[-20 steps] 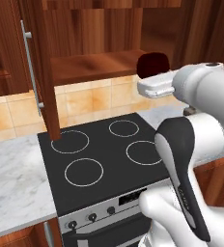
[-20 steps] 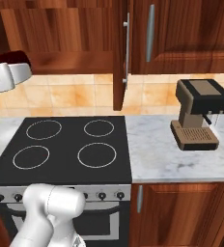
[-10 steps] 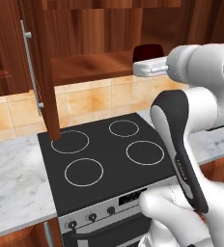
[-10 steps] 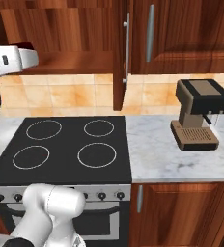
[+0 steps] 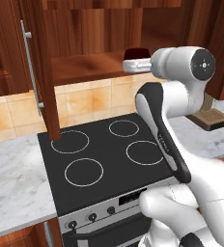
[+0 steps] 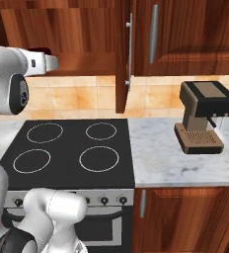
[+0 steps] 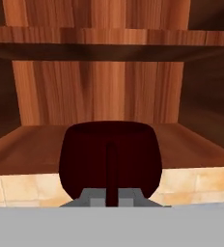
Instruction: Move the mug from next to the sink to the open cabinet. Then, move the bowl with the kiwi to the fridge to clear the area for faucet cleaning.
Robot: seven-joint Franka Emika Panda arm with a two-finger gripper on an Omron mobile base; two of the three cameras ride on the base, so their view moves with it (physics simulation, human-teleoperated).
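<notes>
We see the white arm stretched level toward the open cabinet point(image 5: 94, 62), its hand point(image 5: 133, 61) at the front edge of the cabinet's floor board. The hand is clamped on the mug point(image 5: 136, 53), a squat, dark maroon cup that rises just above the white wrist in the left base view.

Looking along the hand, the mug point(image 7: 109, 161) sits upright in the middle, its mouth toward the cabinet's upper shelf and its rounded body wider than tall. A thin dark vertical strip runs down its near face; we cannot tell whether that is the handle. The mug's base is hidden behind the hand, so we cannot tell whether it touches the cabinet floor. Behind it are the wooden back wall and the shelf above.

From the right, the hand point(image 6: 51, 62) points sideways into the cabinet point(image 6: 87, 62), whose door point(image 6: 122, 54) stands edge-on with a steel bar handle.

Below lies a black stove top point(image 5: 106, 154) with four ringed burners, set in a marble desk point(image 6: 185, 163). A brown coffee machine point(image 6: 205, 116) stands on the desk, well apart from the stove.
</notes>
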